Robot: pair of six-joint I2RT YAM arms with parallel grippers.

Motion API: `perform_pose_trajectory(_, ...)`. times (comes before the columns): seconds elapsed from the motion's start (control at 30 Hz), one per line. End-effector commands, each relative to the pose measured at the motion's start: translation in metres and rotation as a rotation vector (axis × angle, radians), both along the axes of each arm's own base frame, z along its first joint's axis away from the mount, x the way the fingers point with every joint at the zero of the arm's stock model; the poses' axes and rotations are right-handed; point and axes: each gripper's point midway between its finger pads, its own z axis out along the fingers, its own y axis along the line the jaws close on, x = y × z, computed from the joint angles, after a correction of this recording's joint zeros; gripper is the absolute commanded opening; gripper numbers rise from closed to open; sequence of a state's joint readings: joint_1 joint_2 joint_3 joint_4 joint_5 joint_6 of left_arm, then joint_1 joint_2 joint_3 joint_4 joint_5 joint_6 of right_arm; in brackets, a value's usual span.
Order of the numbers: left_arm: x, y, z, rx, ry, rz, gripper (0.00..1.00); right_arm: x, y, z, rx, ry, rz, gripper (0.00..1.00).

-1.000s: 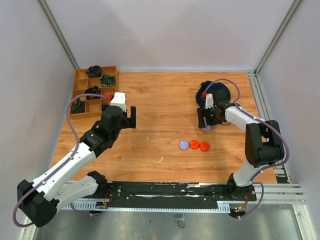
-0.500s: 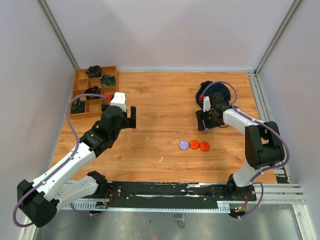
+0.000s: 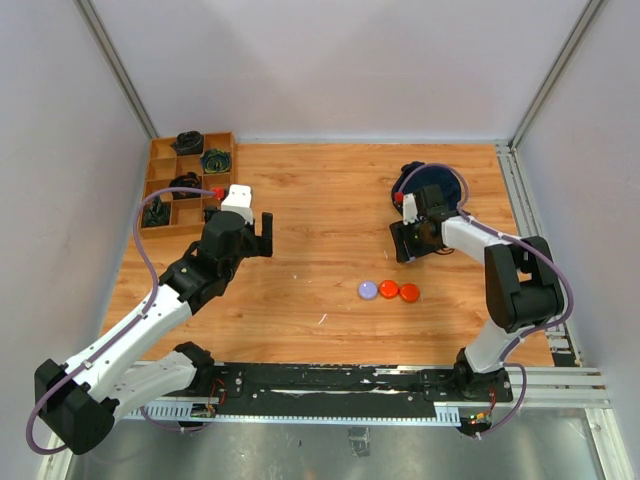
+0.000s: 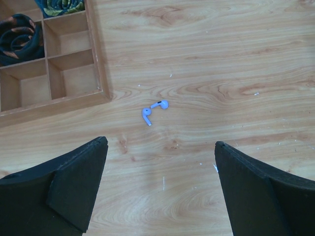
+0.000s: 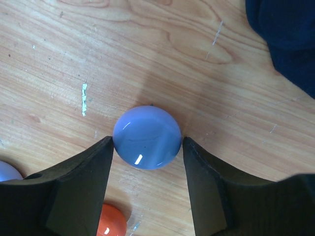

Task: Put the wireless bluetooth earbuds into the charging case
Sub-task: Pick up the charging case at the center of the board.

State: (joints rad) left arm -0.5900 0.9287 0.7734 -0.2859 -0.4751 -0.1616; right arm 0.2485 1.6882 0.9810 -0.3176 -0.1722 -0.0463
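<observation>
Two tiny pale lilac earbuds (image 4: 155, 110) lie side by side on the wood, just ahead of my left gripper (image 4: 160, 143), which is open, empty and above the table. In the top view that gripper (image 3: 258, 235) hovers right of the wooden tray. My right gripper (image 5: 147, 141) has both fingertips against the sides of a round lilac puck (image 5: 146, 137). In the top view this gripper (image 3: 404, 246) hides that puck. No orange-red earbuds show.
A lilac puck (image 3: 368, 290) and two orange-red pucks (image 3: 388, 288) (image 3: 408, 292) lie in a row at centre right. A dark blue pouch (image 3: 435, 185) sits behind the right gripper. A wooden compartment tray (image 3: 160, 180) with dark coiled items stands at the back left.
My right gripper has moved a little down and left. The lilac puck that lay just beside its tips is now between the fingers and hidden in the top view. The left arm has not moved.
</observation>
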Motion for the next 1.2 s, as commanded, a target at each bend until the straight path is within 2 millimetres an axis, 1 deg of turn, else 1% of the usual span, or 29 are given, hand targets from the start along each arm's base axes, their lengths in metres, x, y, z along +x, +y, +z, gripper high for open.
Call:
perform_pose_trajectory(0.0,0.003,-0.003,0.001,-0.025,-0.01,-0.007,0.96,0.0,0.002,-0.007,-0.027,0.016,0.026,0.59)
perform_pose_trajectory(0.27,0.003,-0.006,0.0,-0.035,-0.002,-0.021,0.96,-0.002,0.004,-0.011,-0.03,0.036,0.029,0.54)
perform_pose_trajectory(0.37,0.002,-0.013,0.0,-0.057,0.006,-0.055,0.96,-0.003,0.006,-0.006,-0.04,0.013,0.032,0.53)
perform_pose_trajectory(0.43,0.001,-0.018,0.001,-0.075,0.01,-0.071,0.96,-0.004,0.011,0.0,-0.027,-0.009,0.036,0.53)
perform_pose_trajectory(0.53,0.0,-0.028,0.005,-0.121,0.018,-0.106,0.96,-0.004,0.019,0.012,-0.005,-0.051,0.039,0.51)
perform_pose_trajectory(0.73,-0.006,-0.048,0.024,-0.253,0.013,-0.166,0.97,-0.005,0.041,0.041,0.041,-0.156,0.06,0.5)
perform_pose_trajectory(0.83,-0.011,-0.058,0.028,-0.322,0.025,-0.198,0.97,-0.007,0.057,0.059,0.083,-0.219,0.076,0.49)
perform_pose_trajectory(0.97,-0.018,-0.073,0.033,-0.421,0.046,-0.247,0.97,-0.015,0.081,0.083,0.136,-0.298,0.115,0.48)
perform_pose_trajectory(1.1,-0.026,-0.087,0.038,-0.514,0.056,-0.303,0.97,-0.027,0.106,0.106,0.18,-0.375,0.169,0.48)
perform_pose_trajectory(1.17,-0.03,-0.094,0.04,-0.556,0.06,-0.333,0.97,-0.034,0.118,0.113,0.211,-0.408,0.193,0.48)
